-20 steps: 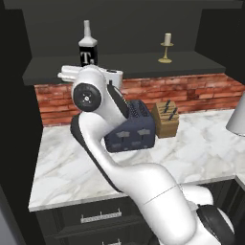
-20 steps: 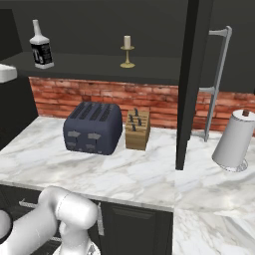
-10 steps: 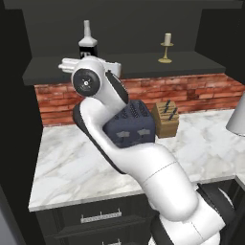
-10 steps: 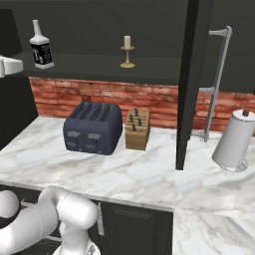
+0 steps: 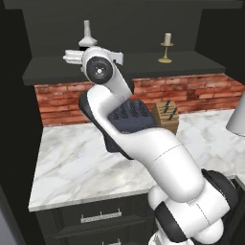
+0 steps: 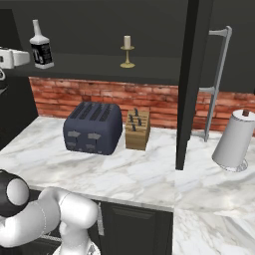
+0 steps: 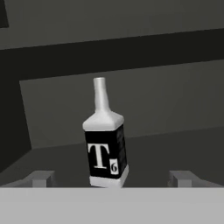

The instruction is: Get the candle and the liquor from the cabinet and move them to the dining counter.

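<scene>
Progress is at the very start. From the left base view the candle point(image 5: 167, 47) is seen upright on the cabinet point(image 5: 143, 64) shelf. From the right base view the bottle point(image 6: 41, 46) is seen on the same shelf, well apart from the candle. In the hand view the end effector point(image 7: 111, 178) is held wide apart before the bottle, not touching it. Both items are judged still to be carried over.

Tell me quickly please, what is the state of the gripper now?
Gripper: open and empty, its jaws set wide, aimed at the liquor standing on the cabinet shelf.
</scene>
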